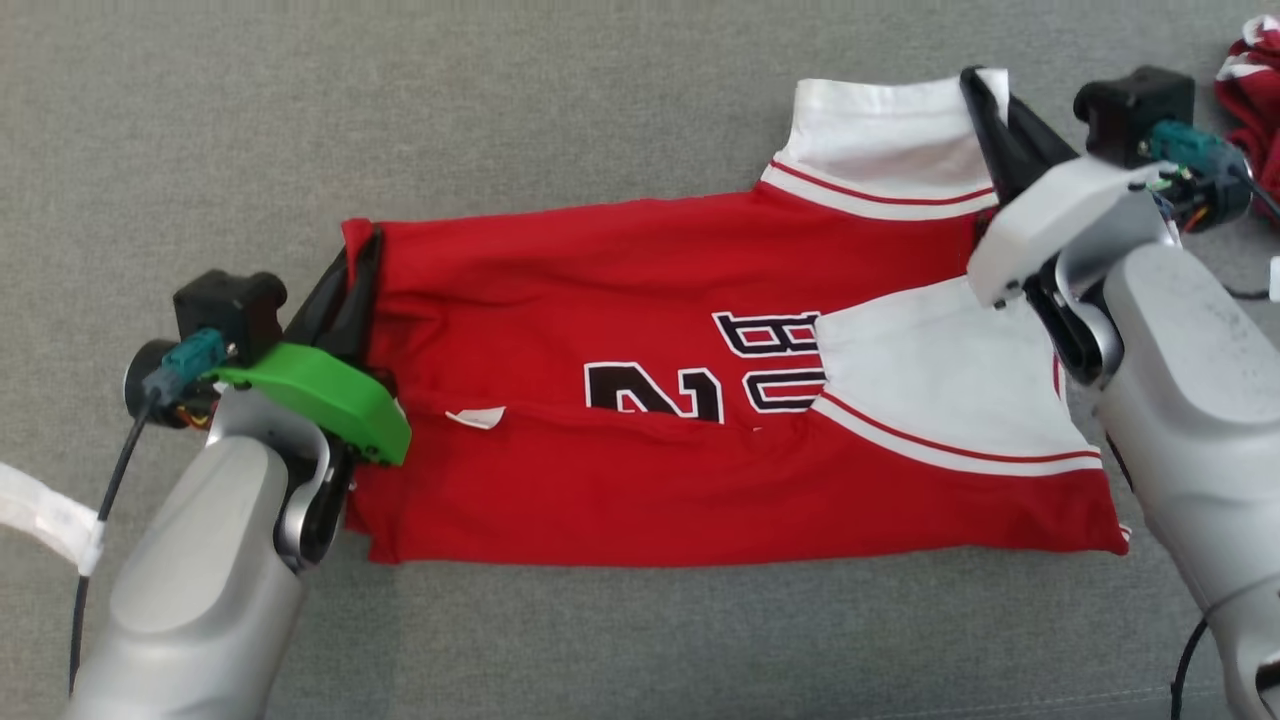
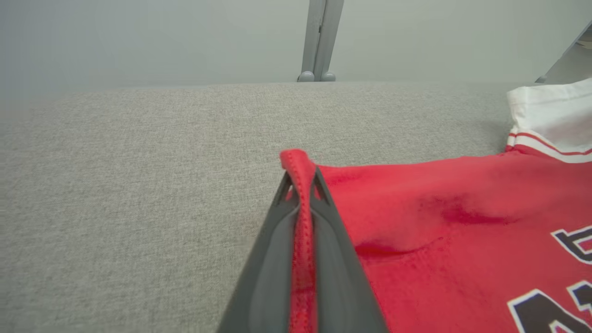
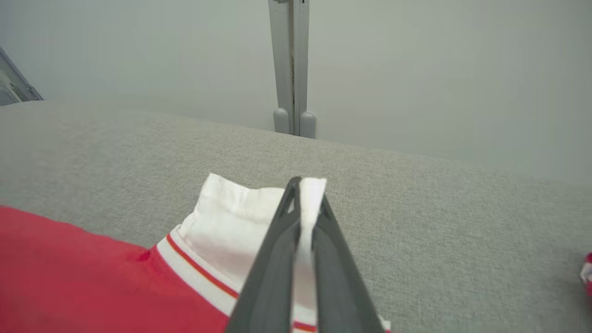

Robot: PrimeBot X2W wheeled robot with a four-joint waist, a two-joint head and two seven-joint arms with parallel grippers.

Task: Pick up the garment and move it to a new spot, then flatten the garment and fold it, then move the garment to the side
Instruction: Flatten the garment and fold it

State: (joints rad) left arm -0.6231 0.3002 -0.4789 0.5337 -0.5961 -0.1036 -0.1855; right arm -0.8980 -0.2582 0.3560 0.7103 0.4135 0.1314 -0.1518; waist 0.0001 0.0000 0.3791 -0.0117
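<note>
The garment (image 1: 640, 300) is a red jersey with white sleeves, red-striped trim and dark lettering, lying partly folded across the grey cloth surface. My left gripper (image 1: 362, 240) is shut on its red hem at the far left corner; the left wrist view has the hem (image 2: 301, 222) pinched between the two dark fingers (image 2: 273, 259). My right gripper (image 1: 985, 85) is shut on the far white sleeve edge at the upper right. In the right wrist view the white fabric (image 3: 309, 217) sits clamped between the fingers (image 3: 333, 268). The garment (image 2: 439, 222) spreads right of my left gripper (image 2: 301, 178).
Another red and white cloth (image 1: 1250, 90) lies bunched at the far right edge. A white strap (image 1: 45, 520) crosses the lower left. Grey posts (image 3: 291, 69) stand beyond the surface's far edge. Open grey surface (image 1: 400, 100) stretches behind the jersey.
</note>
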